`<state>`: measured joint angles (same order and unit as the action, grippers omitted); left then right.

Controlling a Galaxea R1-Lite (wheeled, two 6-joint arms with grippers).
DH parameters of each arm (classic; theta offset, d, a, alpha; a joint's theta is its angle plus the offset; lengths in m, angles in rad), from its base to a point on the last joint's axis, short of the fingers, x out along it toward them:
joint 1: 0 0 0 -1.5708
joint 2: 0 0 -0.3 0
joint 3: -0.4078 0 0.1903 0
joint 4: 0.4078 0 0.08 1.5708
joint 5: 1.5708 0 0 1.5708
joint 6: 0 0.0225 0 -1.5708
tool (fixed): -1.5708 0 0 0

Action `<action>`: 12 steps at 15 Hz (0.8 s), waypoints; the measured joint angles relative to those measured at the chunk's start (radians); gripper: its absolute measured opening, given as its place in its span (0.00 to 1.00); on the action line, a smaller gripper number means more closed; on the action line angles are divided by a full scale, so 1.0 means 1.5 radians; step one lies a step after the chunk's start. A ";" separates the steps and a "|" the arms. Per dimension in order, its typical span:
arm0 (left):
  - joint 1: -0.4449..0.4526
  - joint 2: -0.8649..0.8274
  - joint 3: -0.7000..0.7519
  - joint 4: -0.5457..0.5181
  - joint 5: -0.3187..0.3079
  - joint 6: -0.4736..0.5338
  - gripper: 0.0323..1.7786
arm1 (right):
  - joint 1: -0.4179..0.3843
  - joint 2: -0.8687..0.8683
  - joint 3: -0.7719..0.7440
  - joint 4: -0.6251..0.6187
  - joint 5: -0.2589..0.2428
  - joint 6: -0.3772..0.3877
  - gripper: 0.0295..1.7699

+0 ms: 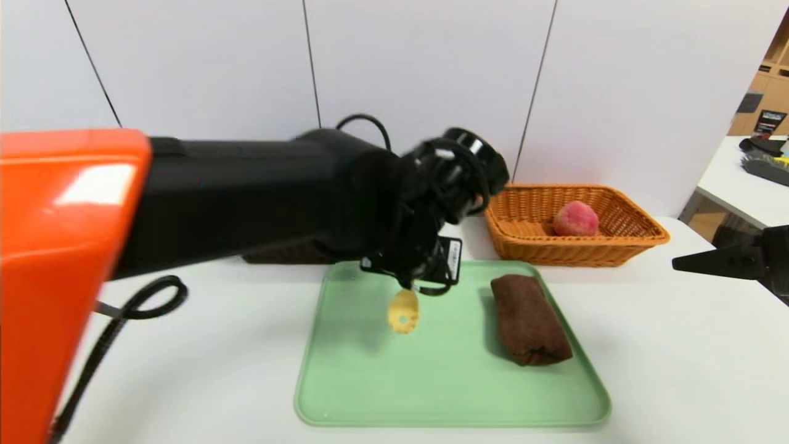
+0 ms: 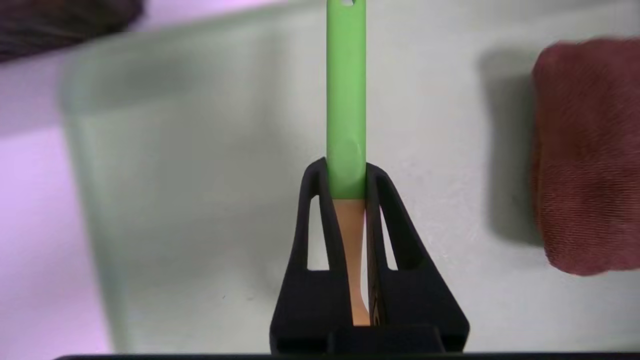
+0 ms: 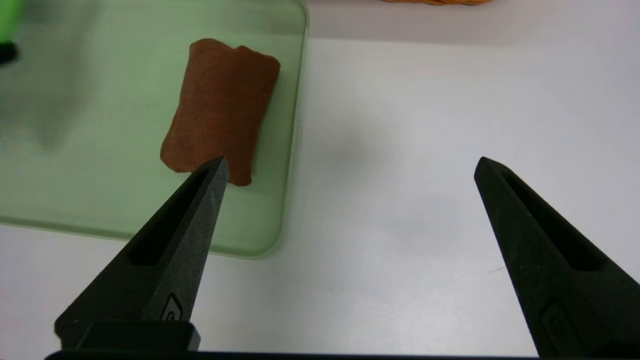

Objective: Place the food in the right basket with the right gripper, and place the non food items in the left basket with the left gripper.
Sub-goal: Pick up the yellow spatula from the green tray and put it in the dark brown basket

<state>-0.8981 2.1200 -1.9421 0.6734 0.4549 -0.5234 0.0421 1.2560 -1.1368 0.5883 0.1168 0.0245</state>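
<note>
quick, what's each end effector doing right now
Left end effector: closed on the green-handled spatula, held above the tray.
Right end effector: open, empty, over the table.

A white table (image 1: 647, 370) carried a pale green tray (image 1: 382, 407) at its middle. Behind the tray's far right corner stood an orange wicker basket (image 1: 641, 243) (a pink fruit inside). A dark basket (image 1: 290, 254), mostly hidden, sat behind the tray's far left corner.
</note>
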 joint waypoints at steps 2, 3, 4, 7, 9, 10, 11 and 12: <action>0.039 -0.071 0.000 0.018 -0.009 0.071 0.07 | -0.001 -0.001 0.003 0.000 0.000 0.000 0.96; 0.066 -0.104 0.000 0.028 -0.021 0.113 0.07 | -0.001 -0.002 0.003 -0.001 0.000 0.000 0.96; 0.099 -0.135 0.000 0.035 -0.043 0.161 0.07 | -0.002 -0.002 0.004 -0.001 0.000 0.000 0.96; 0.205 -0.195 0.001 0.059 -0.154 0.308 0.07 | -0.005 -0.002 0.006 -0.001 0.001 0.000 0.96; 0.268 -0.211 0.002 0.062 -0.244 0.409 0.07 | -0.005 -0.002 0.008 -0.001 0.001 0.000 0.96; 0.294 -0.213 0.002 0.062 -0.289 0.463 0.07 | -0.005 -0.001 0.008 -0.002 0.001 0.000 0.96; 0.314 -0.210 0.002 0.059 -0.326 0.513 0.07 | -0.005 0.000 0.009 -0.002 0.001 -0.001 0.96; 0.332 -0.204 0.002 0.052 -0.360 0.563 0.07 | -0.005 0.000 0.009 -0.002 0.001 -0.001 0.96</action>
<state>-0.4002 1.8136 -1.9387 0.7515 -0.0851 0.3204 0.0349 1.2566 -1.1236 0.5857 0.1183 0.0234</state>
